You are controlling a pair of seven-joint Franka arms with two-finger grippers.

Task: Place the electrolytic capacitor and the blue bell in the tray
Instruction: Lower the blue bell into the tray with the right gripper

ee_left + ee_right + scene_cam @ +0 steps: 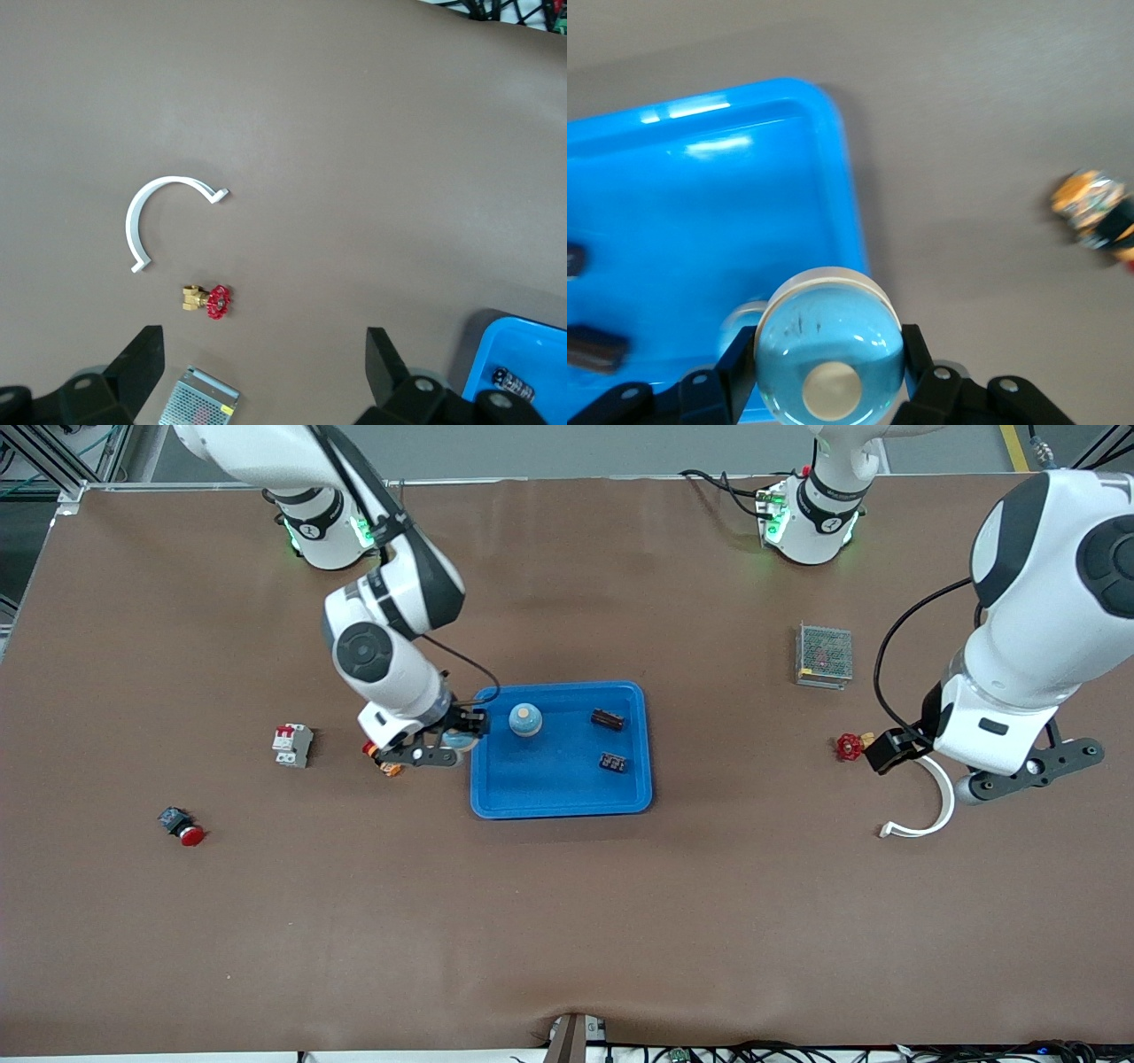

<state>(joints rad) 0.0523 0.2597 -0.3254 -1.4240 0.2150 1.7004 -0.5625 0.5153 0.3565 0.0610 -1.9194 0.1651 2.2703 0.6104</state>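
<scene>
My right gripper [454, 740] is shut on a pale blue bell [829, 350] with a cream button, held just over the edge of the bright-blue tray [567, 810] at the right arm's end; in the front view the bell [459, 738] peeks out between the fingers. A second blue bell [524, 719] stands in the tray, with two small dark parts [608, 718] [612, 762]. I cannot tell which thing is the capacitor. My left gripper [264, 363] is open and empty over the table near a red valve [211, 300].
A white curved clip [926, 815] and grey mesh box [824, 655] lie at the left arm's end. A circuit breaker [291, 745], a small orange part [383, 762] and a red push button [182, 826] lie at the right arm's end.
</scene>
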